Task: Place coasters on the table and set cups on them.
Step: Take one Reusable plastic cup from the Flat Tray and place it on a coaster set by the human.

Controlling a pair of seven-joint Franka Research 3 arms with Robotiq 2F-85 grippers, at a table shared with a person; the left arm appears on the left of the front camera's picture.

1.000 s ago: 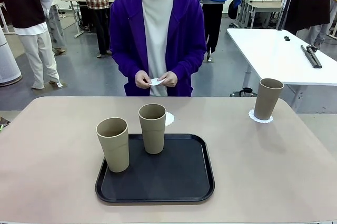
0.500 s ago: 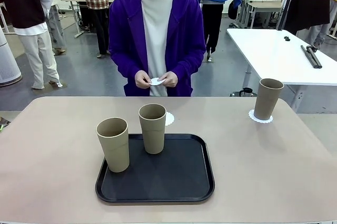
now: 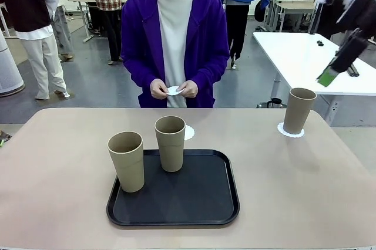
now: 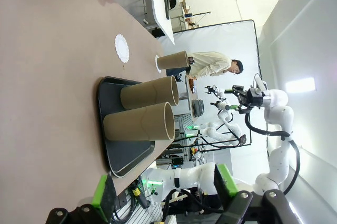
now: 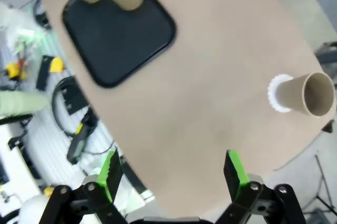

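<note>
Black tray [image 3: 176, 216] sits mid counter [image 3: 59, 162], toward the robot's edge. Two cups are on it: near cup [image 3: 126, 162] on the tray's left side, upright. Second cup [image 3: 170, 143] by the tray's back edge, a bit left of middle, upright. The two stand close but not touching.

Third cup [image 3: 298, 110] is off the tray, well to its right and farther back, upright on a coaster [image 3: 291, 132] whose lacy rim shows round the base. Bare coaster [image 3: 188, 132] lies flat on the counter just behind the tray's back edge, partly hidden by the second cup. Last coaster [image 3: 174, 91] is off the counter, pinched between the hands [image 3: 189, 89] of a person [image 3: 175, 33] in a purple hoodie standing beyond the tray's far side.

Right claw [image 5: 172, 174] is released, fingers spread wide, nothing between them. It is high in the air, well right of and beyond the tray, above the third cup.

Left claw [image 4: 162, 190] is released, fingers wide, empty. It is out to the tray's left, well apart, looking sideways across the counter at the tray cups.
</note>
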